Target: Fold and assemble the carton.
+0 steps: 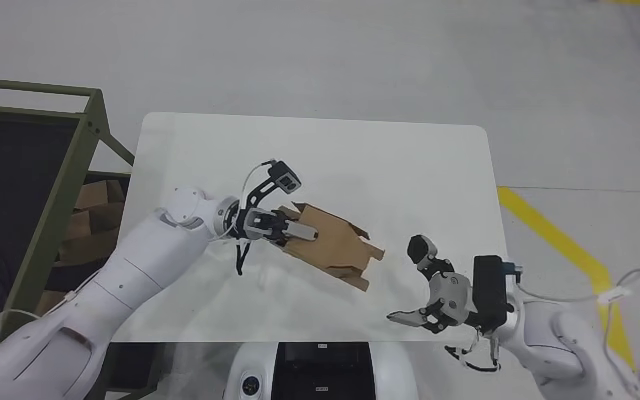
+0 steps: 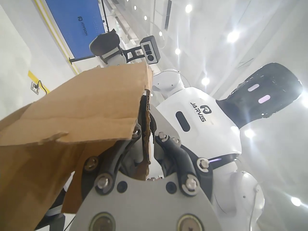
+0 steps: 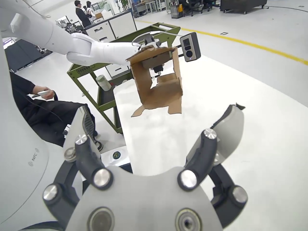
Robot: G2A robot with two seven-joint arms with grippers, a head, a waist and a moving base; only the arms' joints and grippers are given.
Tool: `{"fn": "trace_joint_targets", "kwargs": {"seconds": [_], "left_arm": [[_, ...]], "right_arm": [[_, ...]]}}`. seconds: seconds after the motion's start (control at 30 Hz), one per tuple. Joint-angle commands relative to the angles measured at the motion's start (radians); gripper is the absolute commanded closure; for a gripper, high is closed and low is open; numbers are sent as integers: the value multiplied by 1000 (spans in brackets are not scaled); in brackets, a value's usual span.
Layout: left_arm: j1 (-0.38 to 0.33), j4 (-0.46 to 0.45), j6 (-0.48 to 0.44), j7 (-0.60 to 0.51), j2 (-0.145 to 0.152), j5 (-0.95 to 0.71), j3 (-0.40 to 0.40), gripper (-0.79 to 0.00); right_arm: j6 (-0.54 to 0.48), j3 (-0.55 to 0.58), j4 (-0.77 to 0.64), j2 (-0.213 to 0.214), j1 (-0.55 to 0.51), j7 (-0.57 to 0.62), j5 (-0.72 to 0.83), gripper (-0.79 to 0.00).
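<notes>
Top view: the left gripper (image 1: 300, 231) clamps the carton (image 1: 335, 248) by one wall — held aloft. The right gripper (image 1: 413, 283) gapes wide, holding nothing.

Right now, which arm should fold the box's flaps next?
Probably the right. The right jaws are open and empty, facing the box's open end and its loose flaps. The left jaws are shut on the box, holding it up over the table, so they are busy.
</notes>
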Motion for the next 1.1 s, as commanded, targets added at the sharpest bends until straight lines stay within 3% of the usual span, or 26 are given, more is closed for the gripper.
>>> {"fn": "trace_joint_targets", "kwargs": {"seconds": [0.0, 0.2, 0.4, 0.6, 1.07], "left_arm": [[0, -1, -1, 1, 0, 1, 0, 0], [0, -1, -1, 1, 0, 1, 0, 0], [21, -41, 71, 80, -2, 94, -12, 0], [39, -52, 99, 99, -7, 119, -35, 0], [64, -57, 130, 72, -24, 163, -68, 0]], "right_arm": [[-1, 0, 0, 0, 1, 6, 2, -785], [20, -3, -32, -2, 11, 14, -41, -785], [286, -23, -125, -19, -51, -31, -291, -785], [430, -75, -164, -31, -76, 7, -421, -785], [527, -165, -147, -60, -11, 38, -413, -785]]}}
